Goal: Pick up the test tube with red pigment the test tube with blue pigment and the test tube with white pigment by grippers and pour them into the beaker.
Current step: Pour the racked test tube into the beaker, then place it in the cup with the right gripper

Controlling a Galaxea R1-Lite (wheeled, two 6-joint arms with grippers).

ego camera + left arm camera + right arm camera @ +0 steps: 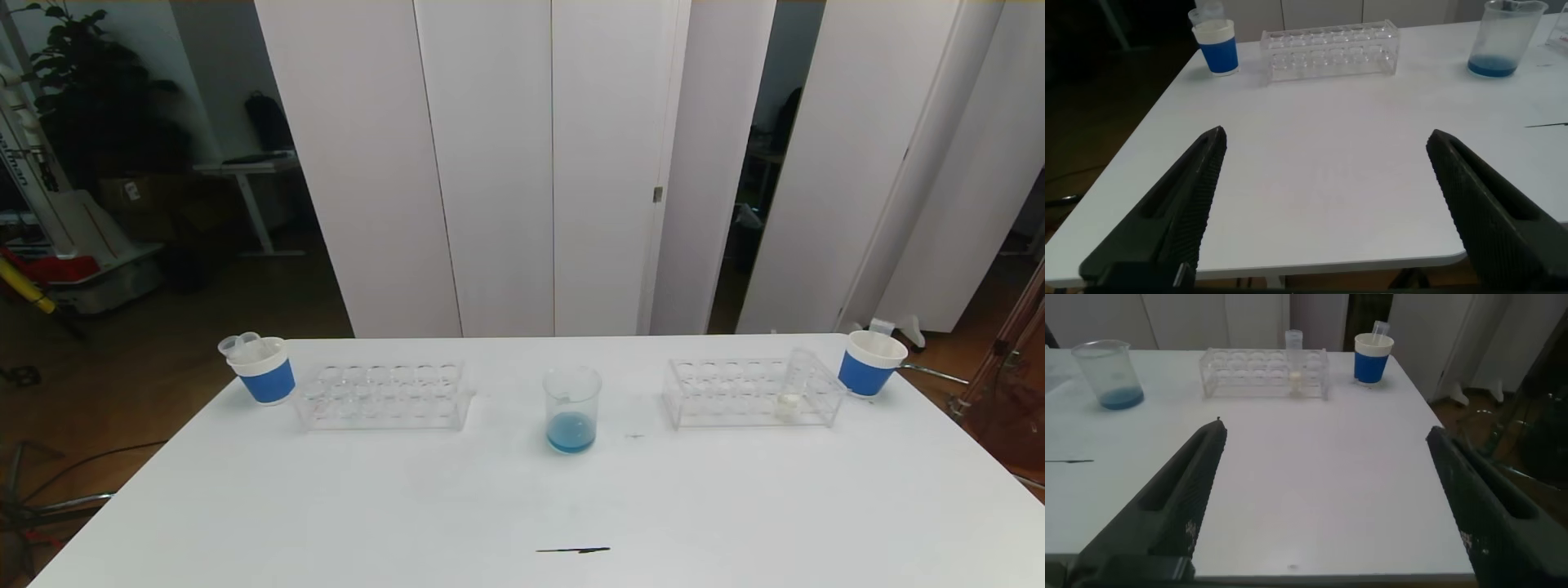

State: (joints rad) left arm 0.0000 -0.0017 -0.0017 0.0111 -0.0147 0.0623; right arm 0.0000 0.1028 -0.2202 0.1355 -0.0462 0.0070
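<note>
The clear beaker (571, 408) stands at the table's middle with blue liquid in its bottom; it also shows in the left wrist view (1507, 37) and the right wrist view (1109, 371). The test tube with white pigment (790, 392) stands upright in the right rack (735, 396), also seen in the right wrist view (1295, 371). No tube with red or blue pigment is in view. My left gripper (1325, 135) and right gripper (1324, 429) are open and empty, low over the table's near edge, out of the head view.
An empty clear rack (382, 398) stands left of the beaker. A blue-banded white cup (263, 371) holding empty tubes is at the far left; another cup (869, 363) with a tube is at the far right. A thin black mark (573, 550) lies near the front edge.
</note>
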